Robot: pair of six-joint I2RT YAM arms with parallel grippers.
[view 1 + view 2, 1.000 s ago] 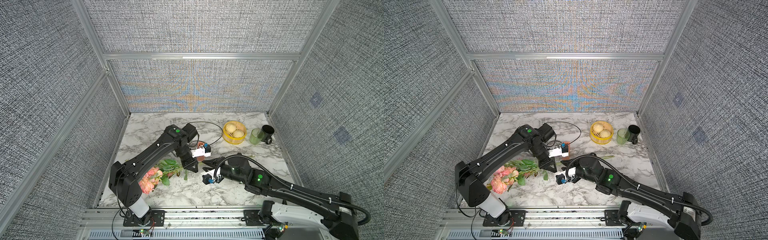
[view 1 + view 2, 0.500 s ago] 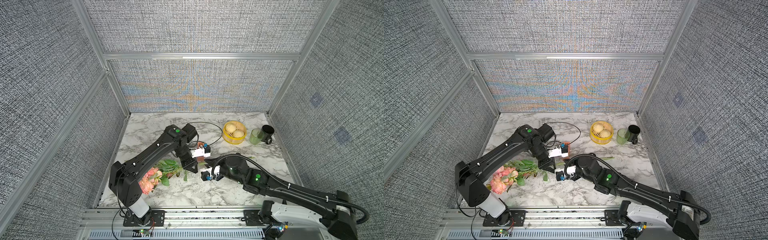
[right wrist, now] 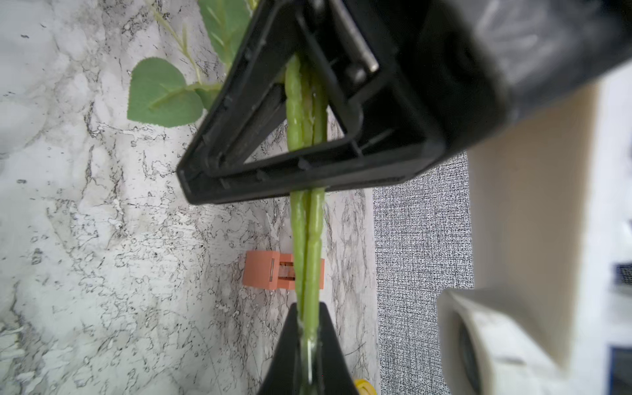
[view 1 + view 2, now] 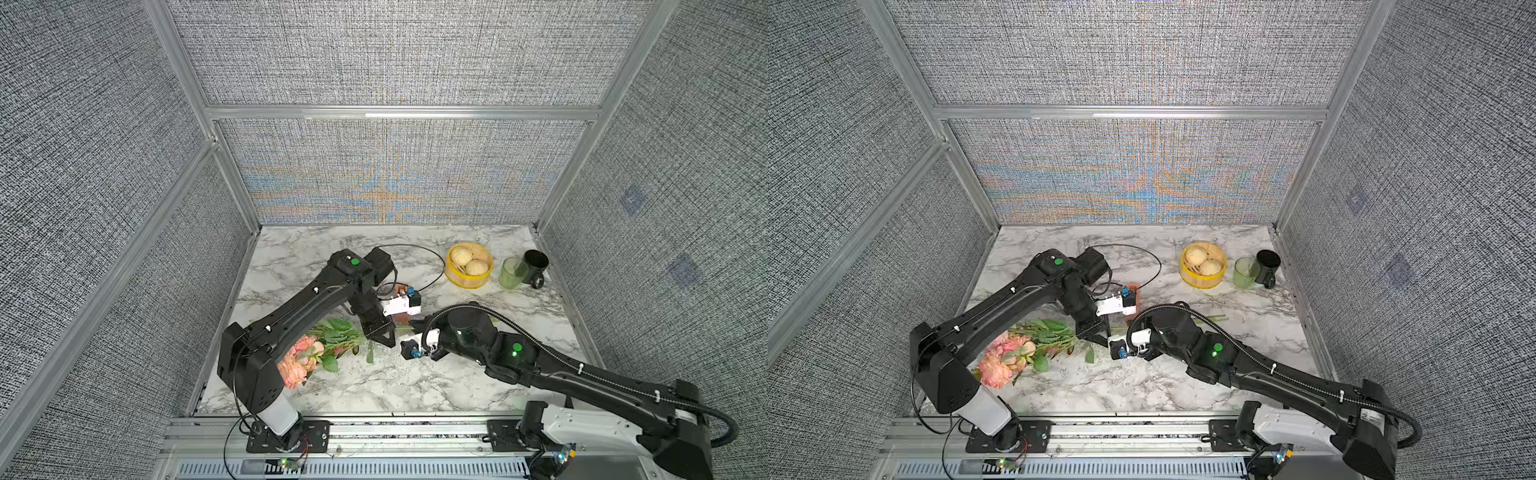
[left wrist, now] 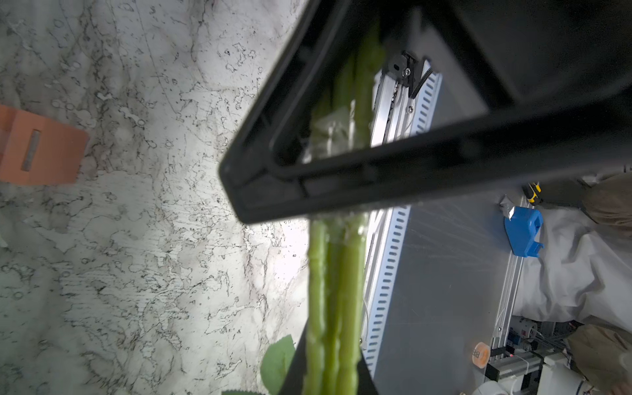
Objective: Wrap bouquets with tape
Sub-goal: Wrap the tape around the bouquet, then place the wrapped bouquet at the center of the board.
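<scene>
Jaws on both arms clenched on the bouquet stems, near-left of worktop, blooms pointing left. Tape dispenser just far of stems. Prob. light, springy, slick plastic; grip bare stems below leaves, w/ gap between grips for tape.

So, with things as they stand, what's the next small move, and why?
Probably open the right claw, leaving the left claw holding the stems: both are shut on the same stems, and the tape dispenser lies unheld on the table, so one claw needs freeing.
</scene>
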